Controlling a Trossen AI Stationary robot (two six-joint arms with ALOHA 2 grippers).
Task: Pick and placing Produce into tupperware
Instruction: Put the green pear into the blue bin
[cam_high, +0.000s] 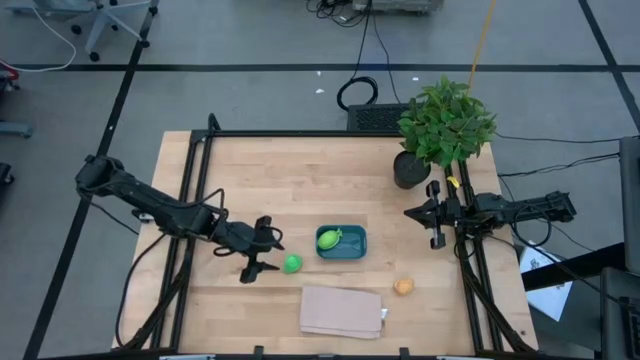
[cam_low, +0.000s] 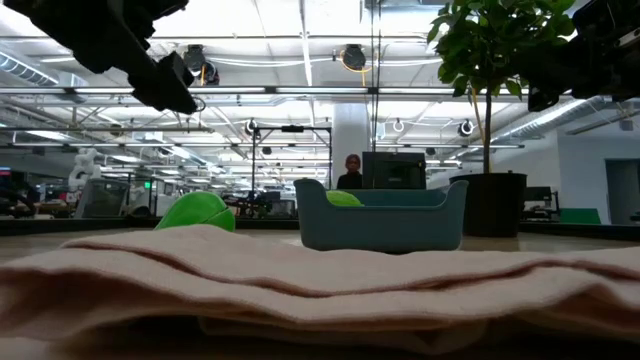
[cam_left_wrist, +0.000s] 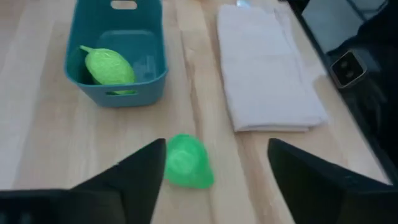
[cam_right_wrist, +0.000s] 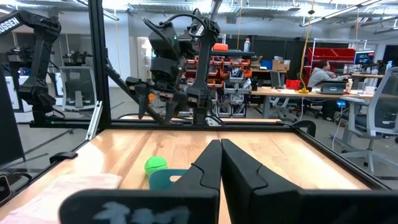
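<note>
The bright green fruit (cam_high: 291, 264) (cam_left_wrist: 186, 160) lies on the table, left of the teal tupperware (cam_high: 342, 243) (cam_left_wrist: 118, 53). The pale yellow-green fruit (cam_high: 329, 238) (cam_left_wrist: 107, 66) rests inside the tupperware. The orange fruit (cam_high: 403, 286) lies on the table nearer the right edge. My left gripper (cam_high: 262, 248) (cam_left_wrist: 214, 180) is open and hovers above the table just left of the bright green fruit; in the low view it (cam_low: 165, 80) stands well above the fruit (cam_low: 195, 212). My right gripper (cam_high: 432, 215) (cam_right_wrist: 221, 163) is shut and waits by the table's right side.
A folded beige cloth (cam_high: 342, 311) (cam_left_wrist: 267, 68) lies near the table's near edge, below the tupperware. A potted plant (cam_high: 445, 125) stands at the far right, close to my right gripper. Black frame rails (cam_high: 195, 200) run along the table's left and right sides.
</note>
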